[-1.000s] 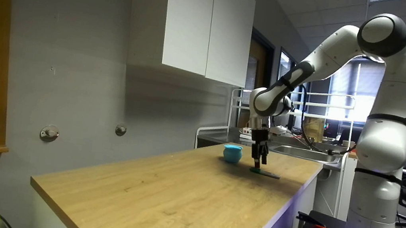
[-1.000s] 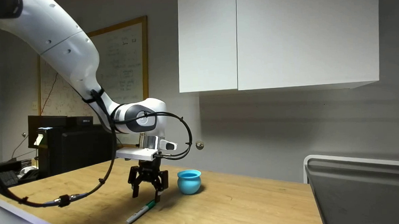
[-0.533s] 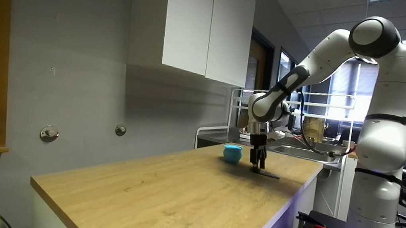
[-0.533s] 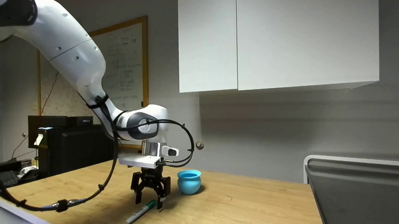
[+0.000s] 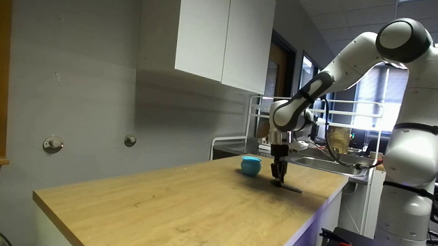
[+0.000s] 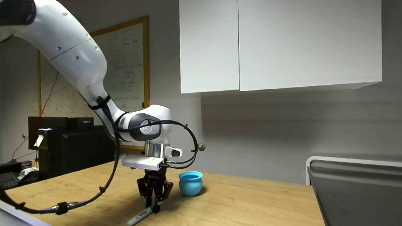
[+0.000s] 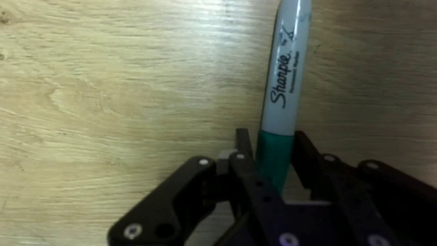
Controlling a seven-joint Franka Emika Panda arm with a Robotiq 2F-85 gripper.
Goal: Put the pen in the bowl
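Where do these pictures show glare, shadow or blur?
Wrist view: pale sheen on the wooden countertop, gripper softly blurred, pen lettering readable. In an exterior view, glare whitens the window; in an exterior view, a shadow falls beside the bowl.

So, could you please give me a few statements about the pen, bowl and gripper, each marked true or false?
1. The pen lies on the wooden countertop. True.
2. The gripper has a finger on each side of the pen's cap. True.
3. The cap is red. False: it is green.
4. The bowl stands apart from the pen. True.
5. The bowl is tipped on its side. False: it stands upright.
6. Nothing is written on the pen. False: it reads Sharpie in the wrist view.
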